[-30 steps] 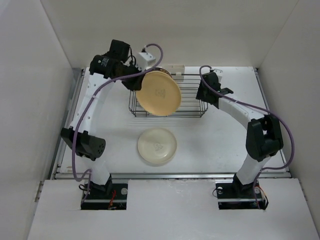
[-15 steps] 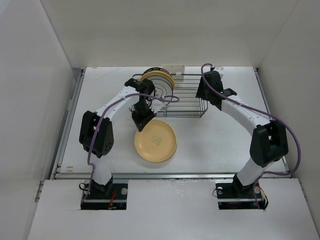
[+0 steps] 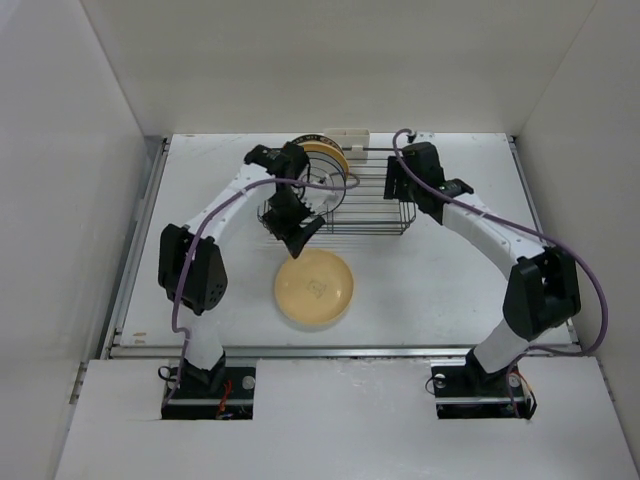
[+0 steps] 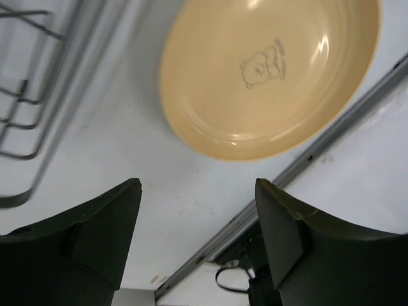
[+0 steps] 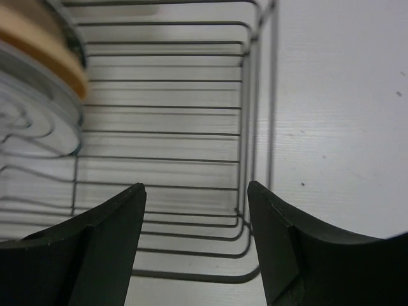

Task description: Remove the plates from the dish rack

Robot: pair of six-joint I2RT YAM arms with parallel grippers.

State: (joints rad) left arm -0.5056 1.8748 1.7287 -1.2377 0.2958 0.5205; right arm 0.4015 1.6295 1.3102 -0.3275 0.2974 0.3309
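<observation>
It looked like a robotics lab test cell: plain white panels [image 3: 70,200] boxed in a white bench [image 3: 450,290], with a left arm [image 3: 195,265] and right arm [image 3: 490,235], trailing purple cables [image 3: 592,290], bolted at its near edge.

Yellow plate [image 4: 268,76] flat on white table [image 4: 127,159], beyond spread-jawed left gripper [image 4: 197,188]; dish rack [image 4: 24,89] wires alongside.
</observation>
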